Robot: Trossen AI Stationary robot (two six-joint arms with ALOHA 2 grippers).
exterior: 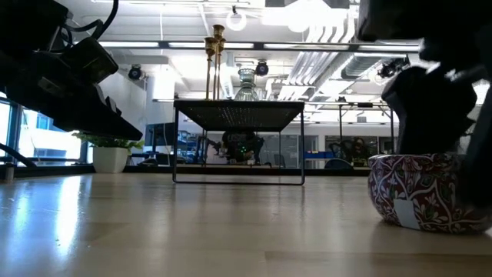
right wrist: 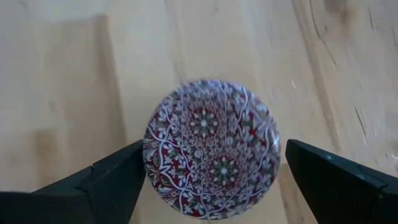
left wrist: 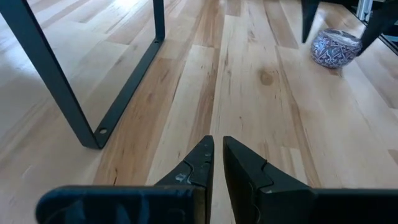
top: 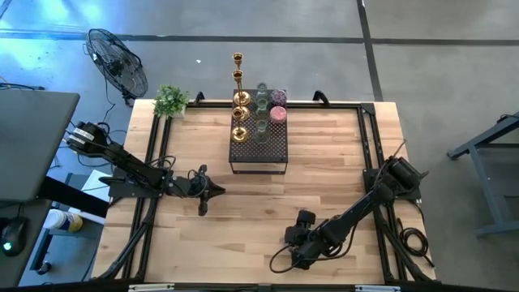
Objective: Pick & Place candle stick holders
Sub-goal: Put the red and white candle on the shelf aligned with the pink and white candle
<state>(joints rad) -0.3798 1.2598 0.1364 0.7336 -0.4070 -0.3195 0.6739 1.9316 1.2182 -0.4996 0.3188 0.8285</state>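
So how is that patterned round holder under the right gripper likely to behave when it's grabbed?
The patterned holder looks squat and wide-based in the low view, so tipping seems unlikely. Its rounded, glossy-looking wall may slip between the fingers of the right gripper, which is open around it. It looks like printed metal, so probably fairly light for its size and unlikely to break.

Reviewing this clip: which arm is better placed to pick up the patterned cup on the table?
The right. The right gripper hangs directly over the patterned cup, open fingers either side. The left gripper is shut, near the black stand, with the cup far off.
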